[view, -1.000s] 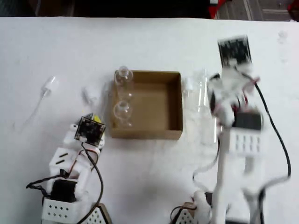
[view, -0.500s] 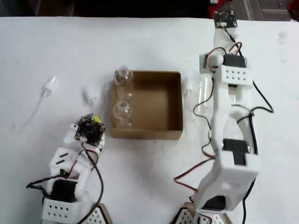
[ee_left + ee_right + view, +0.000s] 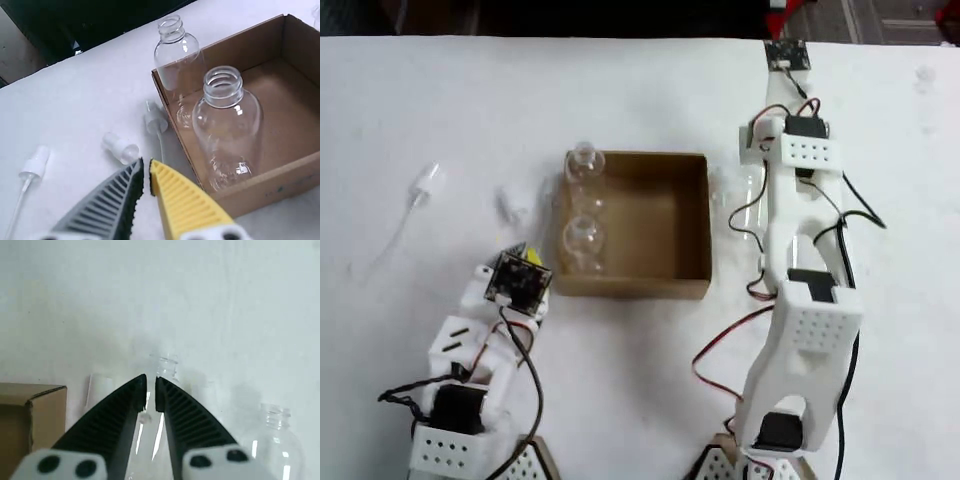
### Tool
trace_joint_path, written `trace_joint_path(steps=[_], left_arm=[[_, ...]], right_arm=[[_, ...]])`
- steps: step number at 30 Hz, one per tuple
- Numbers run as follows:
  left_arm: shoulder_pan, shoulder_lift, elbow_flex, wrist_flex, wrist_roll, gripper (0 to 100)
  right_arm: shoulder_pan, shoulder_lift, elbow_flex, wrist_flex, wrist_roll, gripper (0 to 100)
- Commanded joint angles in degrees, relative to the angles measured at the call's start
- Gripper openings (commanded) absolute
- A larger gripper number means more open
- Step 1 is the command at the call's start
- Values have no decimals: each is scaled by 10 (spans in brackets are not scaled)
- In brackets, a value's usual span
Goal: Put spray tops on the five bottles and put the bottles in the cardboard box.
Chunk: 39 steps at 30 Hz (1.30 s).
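Note:
The cardboard box (image 3: 690,225) sits mid-table. Two clear bottles without tops stand upright along its left inner wall, the far bottle (image 3: 176,50) and the near bottle (image 3: 227,127). Three white spray tops lie on the table left of the box: one (image 3: 31,168), a second (image 3: 120,148), and a third (image 3: 154,120) against the box wall. My left gripper (image 3: 145,174) hovers shut and empty short of them. My right gripper (image 3: 151,382) is shut and empty above a clear bottle (image 3: 167,365) right of the box, with another bottle (image 3: 277,440) beside it.
My right arm (image 3: 800,260) stretches from the near edge to the far side, covering part of the clear bottles (image 3: 748,200) right of the box. A white cap (image 3: 100,386) lies between those bottles and the box corner (image 3: 35,405). The left arm (image 3: 470,370) stays at the near left.
My right arm has stretched out toward the far side of the table, carrying its gripper over the bottles right of the box. The left arm has barely shifted.

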Motion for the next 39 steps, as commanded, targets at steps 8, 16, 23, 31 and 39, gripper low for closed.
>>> trace_joint_path(steps=[8, 16, 23, 31, 39], left_arm=[[7, -5, -2, 3, -6, 28], [7, -5, -2, 3, -6, 28], [7, -5, -2, 3, -6, 28], [6, -5, -2, 2, -7, 28], [7, -5, -2, 2, -7, 28]], right_arm=[[15, -9, -19, 37, 0, 16], [15, -15, -24, 131, 34, 16], [35, -30, -83, 98, 9, 16], [32, 35, -94, 6, 1, 16], [32, 61, -94, 77, 18, 16]])
